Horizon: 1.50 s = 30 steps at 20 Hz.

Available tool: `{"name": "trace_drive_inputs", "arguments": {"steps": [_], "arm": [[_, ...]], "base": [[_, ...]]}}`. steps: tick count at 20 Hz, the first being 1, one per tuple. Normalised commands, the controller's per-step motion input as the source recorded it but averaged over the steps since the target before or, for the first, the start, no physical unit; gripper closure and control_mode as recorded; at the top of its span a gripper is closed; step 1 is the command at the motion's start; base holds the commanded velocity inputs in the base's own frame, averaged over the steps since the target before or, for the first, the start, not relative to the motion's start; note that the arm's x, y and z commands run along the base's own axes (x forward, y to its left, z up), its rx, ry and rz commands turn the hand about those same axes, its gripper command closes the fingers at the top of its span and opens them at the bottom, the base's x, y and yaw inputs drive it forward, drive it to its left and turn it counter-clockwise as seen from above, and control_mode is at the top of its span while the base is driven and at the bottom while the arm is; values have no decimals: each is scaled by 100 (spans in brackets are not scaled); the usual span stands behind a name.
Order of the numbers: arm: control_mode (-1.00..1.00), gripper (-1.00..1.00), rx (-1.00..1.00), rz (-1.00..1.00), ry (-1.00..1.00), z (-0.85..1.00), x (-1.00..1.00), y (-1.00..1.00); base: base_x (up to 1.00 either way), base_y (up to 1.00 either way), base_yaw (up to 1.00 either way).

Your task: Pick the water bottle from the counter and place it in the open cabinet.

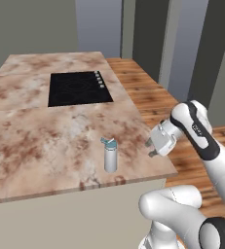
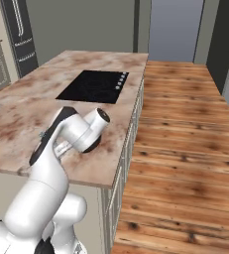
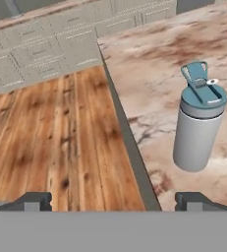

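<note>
White, smooth and rounded, the robot's arm fills the lower right of the left base view, its dark-jointed wrist bent toward the claw [image 1: 152, 148], which hangs just past the near right edge of the worktop [image 1: 36, 141]. Its 2 small dark fingertips [image 3: 34, 201] stand wide apart in the hand view, with nothing between them: the claw is open and holds nothing.

Upright on the worktop near its front right corner stands the water bottle [image 1: 110, 156], a slim grey cylinder with a dull metallic sheen, topped by a teal cap whose flip spout sticks up to 1 side. It sits apart from the claw, a little to the claw's left in the left base view, and in the hand view [image 3: 198, 123] it stands close to the slab's edge.

Pinkish-brown, marble-veined stone makes up the worktop, a broad flat slab on a plain beige base. A flat black cooktop [image 1: 79, 88] is set into it well behind the bottle, with a row of small pale knobs along its right side. Warm wooden planks with visible grain form the floor [image 2: 185, 144] beside the worktop.
</note>
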Motion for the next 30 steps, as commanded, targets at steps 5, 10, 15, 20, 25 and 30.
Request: {"name": "trace_drive_inputs", "arguments": {"steps": [5,10,15,20,25,30], "arm": [[-100,-100,19,18,-14,-10,0,0],[-100,-100,19,12,-13,-6,0,0],[-100,-100,19,8,-8,-6,0,0],[-100,-100,20,4,-1,-13,1,1],[-100,-100,16,2,0,-10,0,3],[-100,-100,14,6,0,-6,0,0]], "base": [[0,0,0],[0,0,0],[0,0,0],[0,0,0],[0,0,0],[0,0,0]]}}
